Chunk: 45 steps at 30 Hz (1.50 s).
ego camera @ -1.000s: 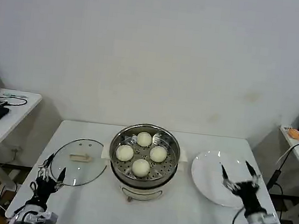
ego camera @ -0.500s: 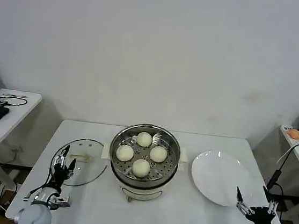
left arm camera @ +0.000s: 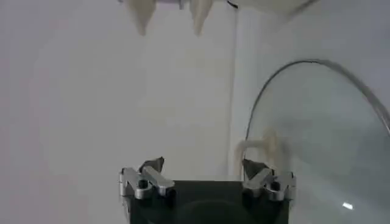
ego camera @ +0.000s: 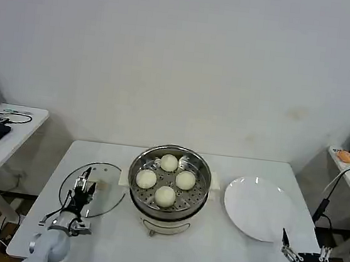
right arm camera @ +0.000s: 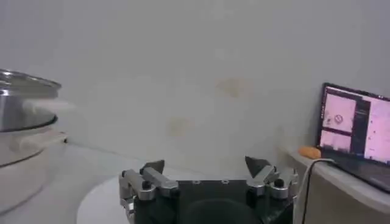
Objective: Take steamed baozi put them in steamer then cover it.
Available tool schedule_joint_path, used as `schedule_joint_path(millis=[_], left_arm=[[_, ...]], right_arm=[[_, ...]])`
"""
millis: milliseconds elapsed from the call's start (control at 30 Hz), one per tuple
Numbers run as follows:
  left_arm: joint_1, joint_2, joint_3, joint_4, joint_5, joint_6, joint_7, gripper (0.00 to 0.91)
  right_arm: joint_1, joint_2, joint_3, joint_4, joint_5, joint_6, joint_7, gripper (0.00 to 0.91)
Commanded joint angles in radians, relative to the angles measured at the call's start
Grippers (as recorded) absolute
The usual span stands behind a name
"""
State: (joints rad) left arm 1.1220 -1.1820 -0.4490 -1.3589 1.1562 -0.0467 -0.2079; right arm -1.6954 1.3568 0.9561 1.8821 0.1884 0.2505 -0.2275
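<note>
Several white steamed baozi (ego camera: 165, 195) sit on the perforated tray inside the shiny round steamer (ego camera: 200, 200) at the table's centre. The cover (ego camera: 104, 205), a clear glass lid with a cream handle (ego camera: 100, 186), lies flat on the table left of the steamer. My left gripper (ego camera: 87, 182) hovers open over the cover, close to its handle. In the left wrist view the gripper (left arm camera: 203, 165) is open, with the cover (left arm camera: 317, 134) and its handle (left arm camera: 259, 146) just ahead of one fingertip. My right gripper (ego camera: 303, 252) is open and empty at the table's near right corner (right arm camera: 204, 164).
An empty white plate (ego camera: 258, 207) lies right of the steamer. The steamer's side (right arm camera: 24, 115) shows in the right wrist view. Side desks stand at both sides, the right one with a laptop (right arm camera: 356, 131). The steamer's feet (left arm camera: 141, 15) are to the right of the left gripper.
My left gripper has moved in over the cover toward its handle. My right gripper has drawn back off the plate to the table's near right corner.
</note>
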Motion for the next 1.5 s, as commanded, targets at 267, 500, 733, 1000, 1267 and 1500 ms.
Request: schedule_joint_path(millis=[267,500,733,1000,1267,1500], left_arm=[[-0.13,-0.006,0.019,0.167,0.04,0.0,-0.025,0.0],[-0.125,-0.012,0.018,0.178,0.046,-0.006,-0.039,0.0],[-0.099,-0.029,-0.007,0.154,0.08,-0.023,-0.061,0.0],[-0.026,-0.038,-0.066,0.015,0.09,0.007,-0.11,0.0],[0.09,0.029,-0.135,-0.225,0.001,0.072,-0.072,0.0],[0.17,0.128,-0.187,-0.459,-0.105,0.214,0.018,0.0]], right_arm=[[-0.017,0.027,0.009,0.001,-0.007,0.011,-0.001,0.907],[-0.017,0.031,0.004,-0.005,-0.007,0.008,-0.002,0.907],[-0.014,0.035,-0.01,0.0,-0.013,0.009,-0.002,0.907],[-0.022,0.04,-0.026,0.03,-0.02,0.002,0.0,0.907],[-0.023,0.028,-0.043,0.025,-0.031,-0.004,-0.007,0.907],[-0.005,0.009,-0.065,0.005,-0.038,-0.006,-0.013,0.907]])
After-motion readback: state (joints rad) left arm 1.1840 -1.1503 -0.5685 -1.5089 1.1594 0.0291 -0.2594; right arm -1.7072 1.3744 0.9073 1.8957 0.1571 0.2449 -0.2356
